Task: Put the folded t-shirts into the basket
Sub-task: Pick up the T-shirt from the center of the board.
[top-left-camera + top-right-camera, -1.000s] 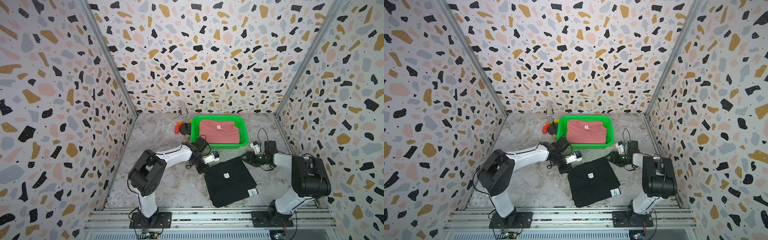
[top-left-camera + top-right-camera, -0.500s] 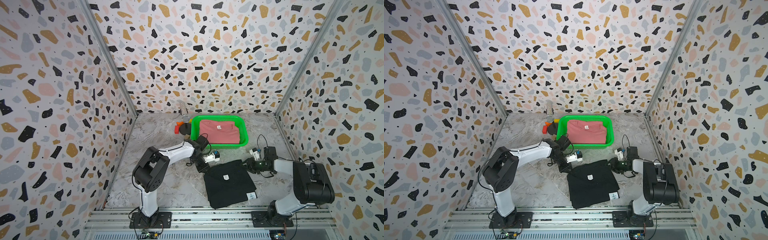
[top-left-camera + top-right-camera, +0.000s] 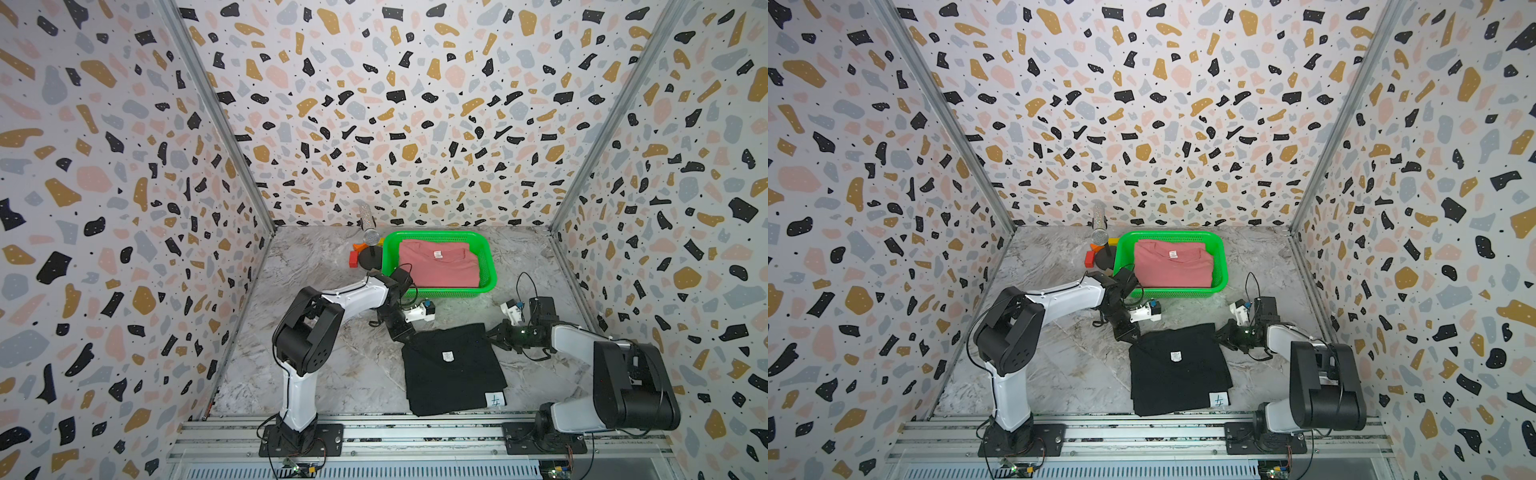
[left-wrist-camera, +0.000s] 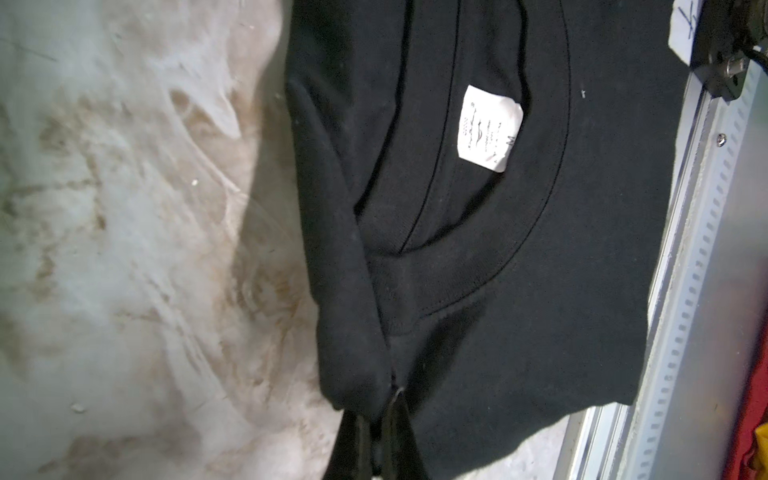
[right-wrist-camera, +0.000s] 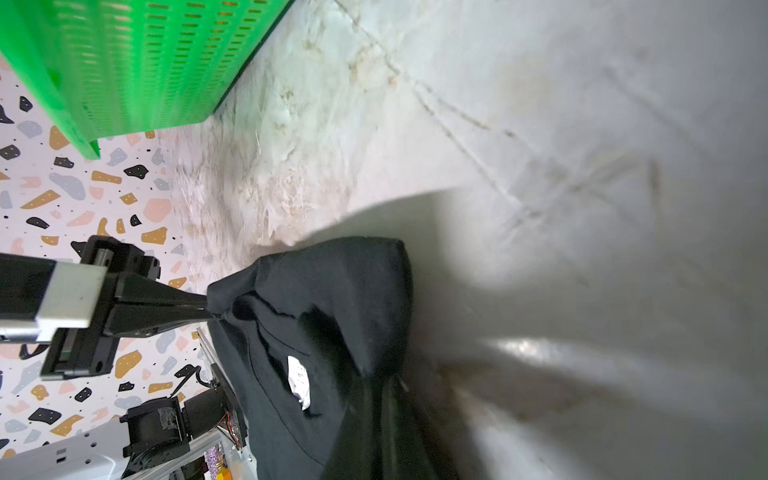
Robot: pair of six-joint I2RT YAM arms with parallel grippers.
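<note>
Pinching both far corners of the black t-shirt (image 3: 451, 374) in tightly closed left gripper (image 3: 407, 336) and right gripper (image 3: 490, 333), likely to pull it flat and square on the table

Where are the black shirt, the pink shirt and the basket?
black shirt (image 3: 453, 374): in a top view, middle of the cloth, below the neck label.
pink shirt (image 3: 438, 270): in a top view, middle of the folded front.
basket (image 3: 457, 292): in a top view, perforated near wall.
</note>
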